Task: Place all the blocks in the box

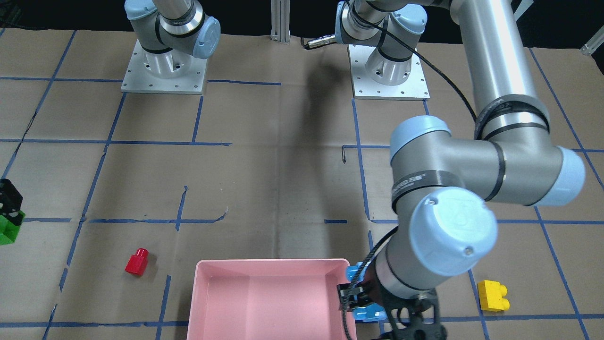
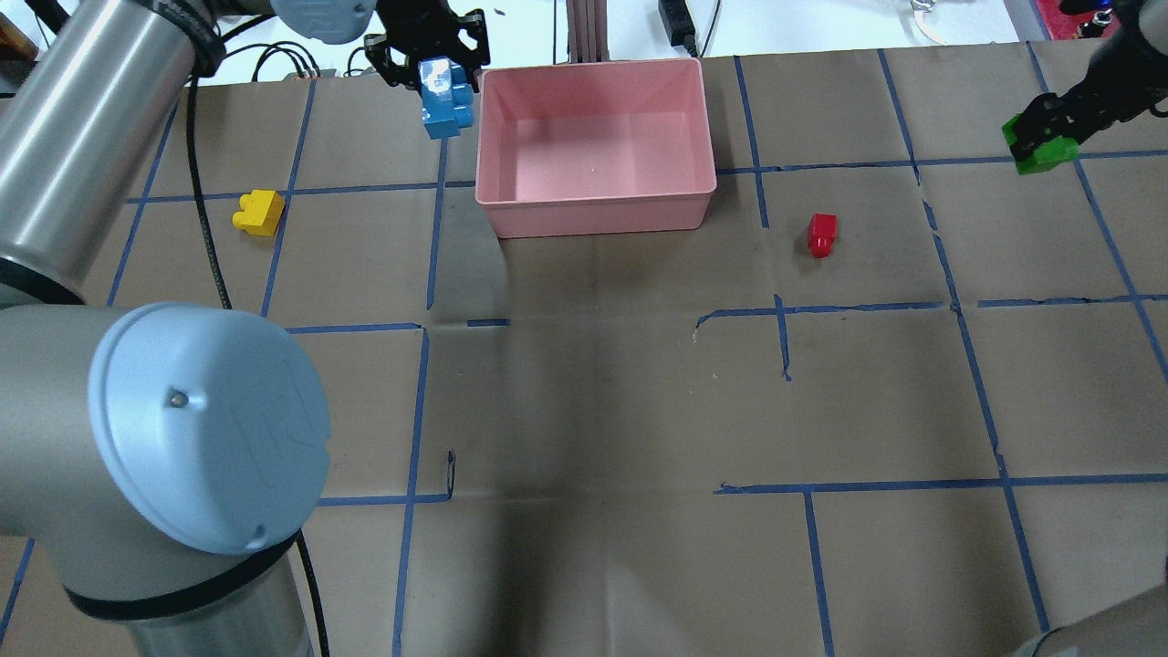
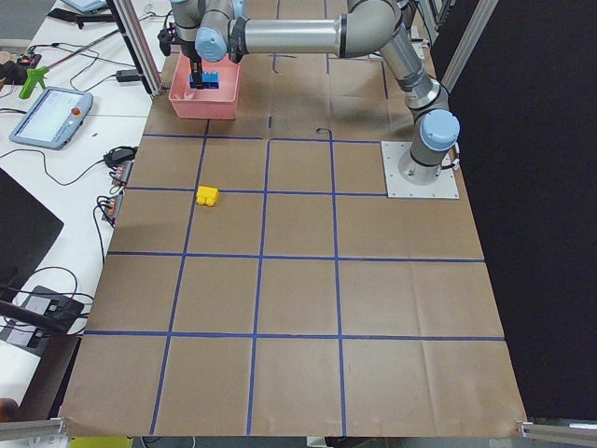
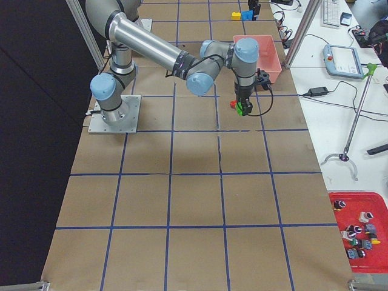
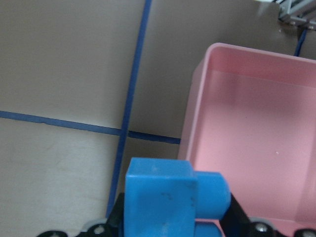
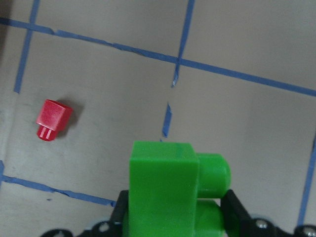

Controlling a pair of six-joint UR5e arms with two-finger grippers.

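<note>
At the far edge, the left gripper, jaws closed on the blue block, hangs just outside the box, which lies to its right. Near the right edge, the right gripper clamps the green block, farther off.

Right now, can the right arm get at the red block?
Likely yes for reach: the red block lies in the open nearby. But its jaws are shut on the green block, so no grasp yet.
</note>
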